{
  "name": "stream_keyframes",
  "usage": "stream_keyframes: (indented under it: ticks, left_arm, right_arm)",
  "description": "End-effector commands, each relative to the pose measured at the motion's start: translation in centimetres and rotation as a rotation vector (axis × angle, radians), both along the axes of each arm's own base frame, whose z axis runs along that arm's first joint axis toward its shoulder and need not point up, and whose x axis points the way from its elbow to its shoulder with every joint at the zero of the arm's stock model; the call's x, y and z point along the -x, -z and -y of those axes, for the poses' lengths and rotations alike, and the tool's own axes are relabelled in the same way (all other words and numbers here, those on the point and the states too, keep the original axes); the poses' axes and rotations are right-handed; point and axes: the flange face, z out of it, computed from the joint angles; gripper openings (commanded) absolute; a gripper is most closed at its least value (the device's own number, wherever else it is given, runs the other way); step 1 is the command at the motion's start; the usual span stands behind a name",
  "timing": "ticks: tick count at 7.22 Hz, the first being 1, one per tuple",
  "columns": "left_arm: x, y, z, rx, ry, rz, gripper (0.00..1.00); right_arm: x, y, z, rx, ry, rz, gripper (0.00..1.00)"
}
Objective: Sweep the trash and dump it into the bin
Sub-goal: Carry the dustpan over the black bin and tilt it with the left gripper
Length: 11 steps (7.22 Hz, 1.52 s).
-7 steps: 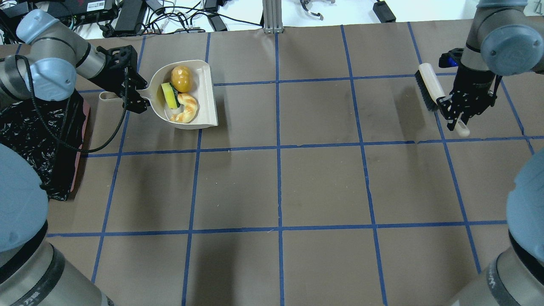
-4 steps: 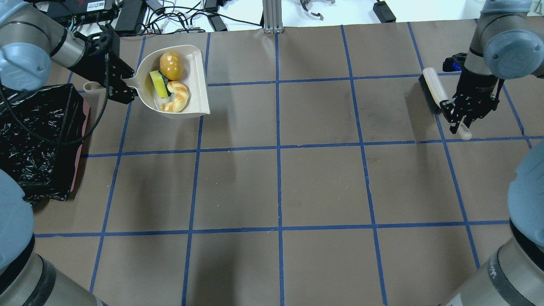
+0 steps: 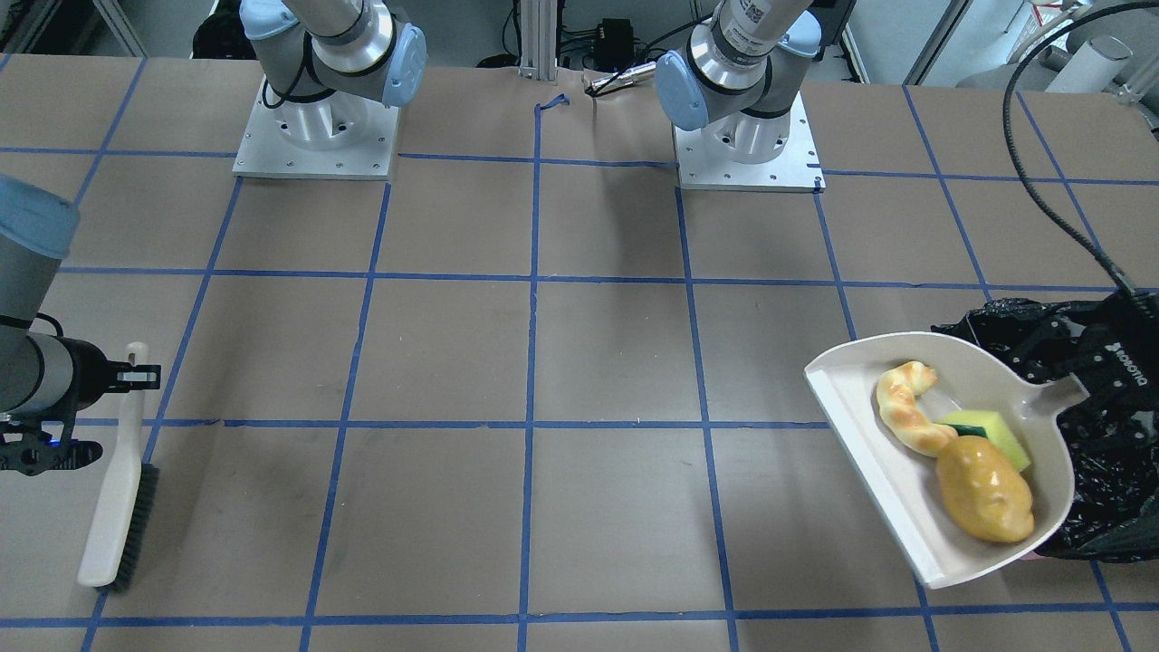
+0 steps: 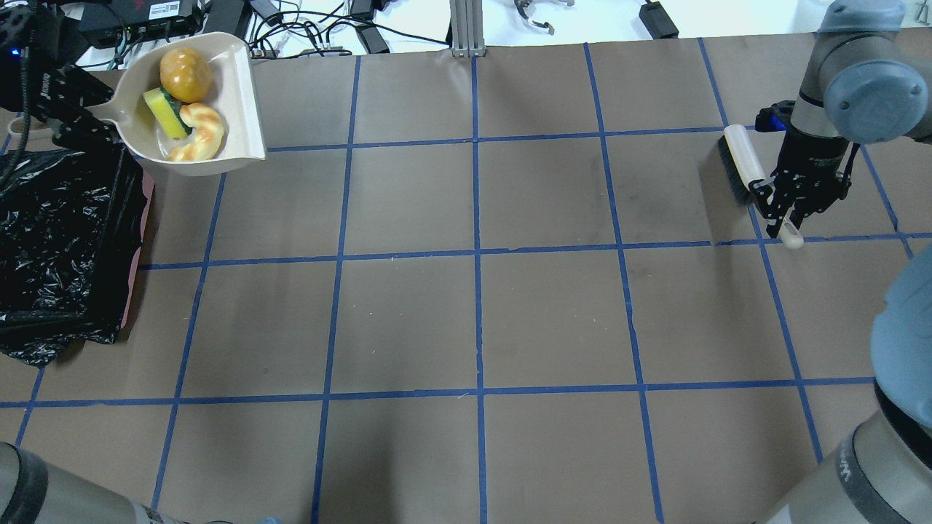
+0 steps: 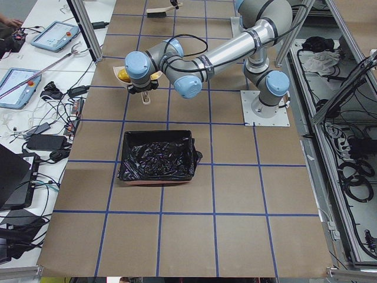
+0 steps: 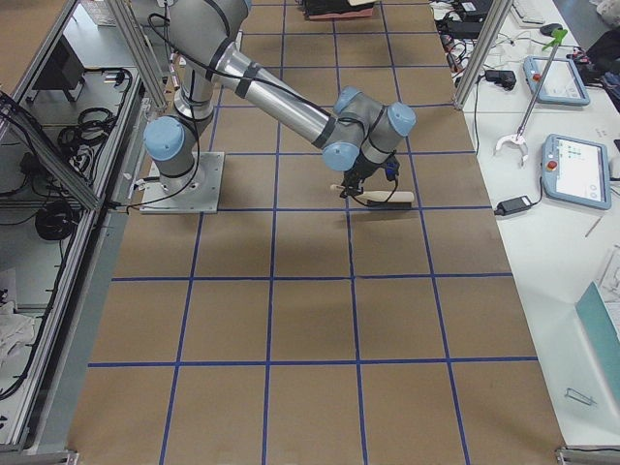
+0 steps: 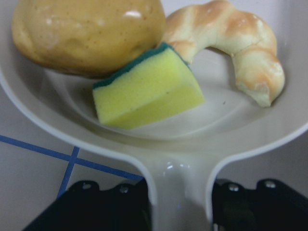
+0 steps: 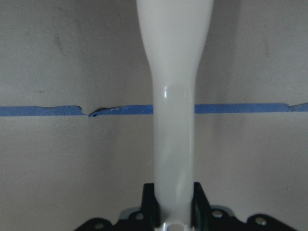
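The trash [image 7: 149, 89] lies in the raised dustpan [image 7: 57, 130] near the bin [image 4: 73, 218], just ahead of the left gripper [image 7: 179, 207], whose fingers [image 7: 110, 207] clamp its handle. The right gripper [image 8: 173, 207] pinches the brush [image 4: 739, 153] handle.

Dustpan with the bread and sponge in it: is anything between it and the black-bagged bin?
Nothing visible does. The beige plastic dustpan, gripped at its handle by the left gripper, hangs just past the far end of the pink bin lined with black plastic, whose mouth is open. No object shows between them.
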Motion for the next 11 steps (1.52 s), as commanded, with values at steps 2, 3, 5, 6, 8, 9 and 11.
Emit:
stream_keyframes:
  ticks: [2, 3, 5, 6, 8, 9, 11]
  left_arm:
    - [-10.6, -0.9, -4.6, -0.007, -0.095, 0.073, 0.00]
    - [-14.3, 0.1, -6.2, -0.011, -0.143, 0.069, 0.00]
    - [-18.8, 0.0, -8.6, -0.004, -0.219, 0.073, 0.00]
    - [-21.0, -0.9, -9.6, -0.001, -0.248, 0.099, 0.00]
    - [-24.8, 0.5, -11.8, 0.001, -0.254, 0.113, 0.00]
    - [-26.4, 1.1, -12.3, 0.018, -0.245, 0.142, 0.00]
    - [-29.5, 2.6, -14.6, -0.007, -0.231, 0.166, 0.00]
  right_arm:
    - [-1.1, -0.8, -0.1, 0.013, -0.019, -0.007, 0.00]
    - [-1.1, -0.8, 0.0, 0.023, -0.019, -0.011, 0.00]
    - [-1.1, -0.4, 0.0, 0.051, -0.018, -0.019, 0.00]
    - [-1.2, -0.1, -0.2, 0.061, -0.015, -0.023, 0.00]
    - [-1.2, 0.1, -0.3, 0.061, -0.018, -0.022, 0.00]
    - [-1.2, 0.2, -0.4, 0.057, -0.015, -0.022, 0.00]
    - [-1.2, 0.4, -0.5, 0.051, -0.022, -0.021, 0.00]
